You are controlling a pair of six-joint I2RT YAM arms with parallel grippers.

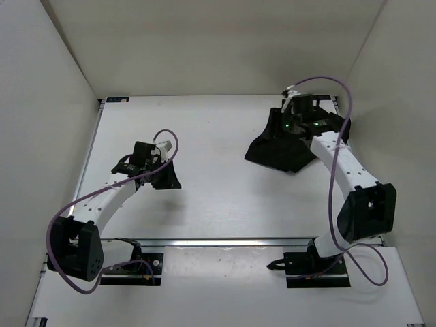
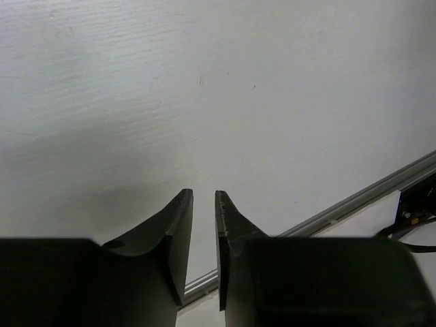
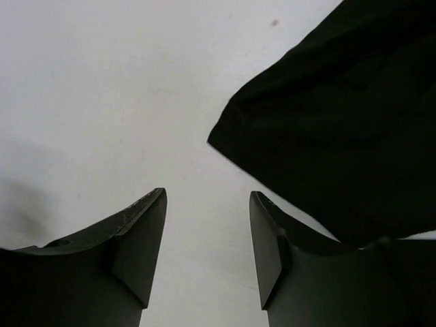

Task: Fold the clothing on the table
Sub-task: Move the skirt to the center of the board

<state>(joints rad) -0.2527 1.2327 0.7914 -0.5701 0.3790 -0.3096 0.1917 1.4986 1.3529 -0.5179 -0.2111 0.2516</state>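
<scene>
We are seeing the skirt (image 1: 279, 151) lying bunched at the upper right of the surface (image 1: 204, 122). No tidy fold is showing, so we are judging most work undone. Right fingers (image 3: 139, 231) are hovering wide and empty beside its edge; left fingers (image 2: 174, 231) are standing narrow, gripping nothing.

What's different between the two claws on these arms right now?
The left gripper has its jaws only a narrow slit apart; the right gripper has them gaping wide. The left gripper faces only bare table; the right gripper has the black skirt close beside one finger. From above, the left sits mid-table, the right near the far right corner. Both hold nothing.
</scene>
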